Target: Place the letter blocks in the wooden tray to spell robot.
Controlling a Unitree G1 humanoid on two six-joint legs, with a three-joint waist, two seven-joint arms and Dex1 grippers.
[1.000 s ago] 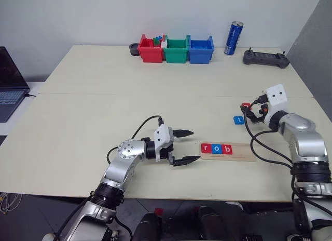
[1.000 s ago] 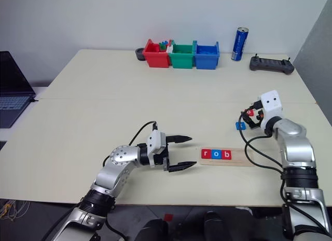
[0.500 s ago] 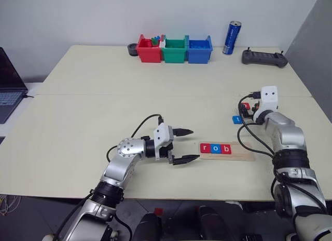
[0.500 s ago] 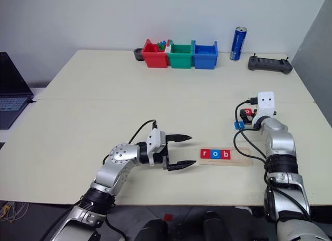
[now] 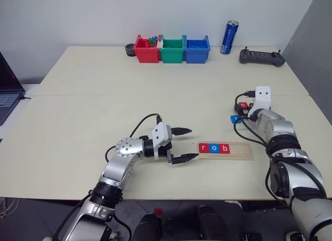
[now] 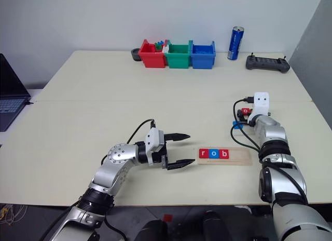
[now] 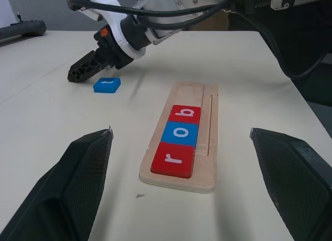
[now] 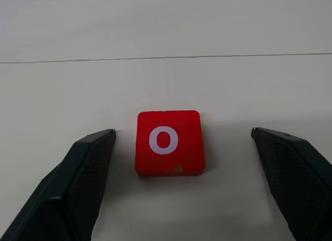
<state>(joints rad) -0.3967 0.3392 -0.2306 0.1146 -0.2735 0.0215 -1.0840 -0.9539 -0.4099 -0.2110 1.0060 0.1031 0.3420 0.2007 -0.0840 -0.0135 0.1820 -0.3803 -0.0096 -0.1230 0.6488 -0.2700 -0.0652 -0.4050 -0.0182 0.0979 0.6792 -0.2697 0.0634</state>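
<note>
The wooden tray [image 5: 244,151] lies near the table's front edge. It holds three letter blocks: a red r [image 5: 204,147], a blue o [image 5: 214,148] and a red b [image 5: 224,148]. My left gripper [image 5: 193,143] stands open just left of the tray, pointing at it with nothing between its fingers. A blue t block [image 5: 236,118] and a red o block [image 5: 243,104] lie loose on the table behind the tray's right end. My right gripper [image 8: 182,130] is open and low over the table, with the red o block [image 8: 168,142] between its fingers [image 8: 78,184], untouched.
Red [image 5: 147,50], green [image 5: 172,50] and blue [image 5: 197,50] bins stand at the table's back edge, with a blue can [image 5: 226,37] and a black controller [image 5: 261,57] to their right. A laptop [image 5: 8,90] sits off the left side.
My right arm has reached forward and sunk toward the table, bringing its open gripper around the red o block. The left arm has kept still. The view has shifted slightly.
</note>
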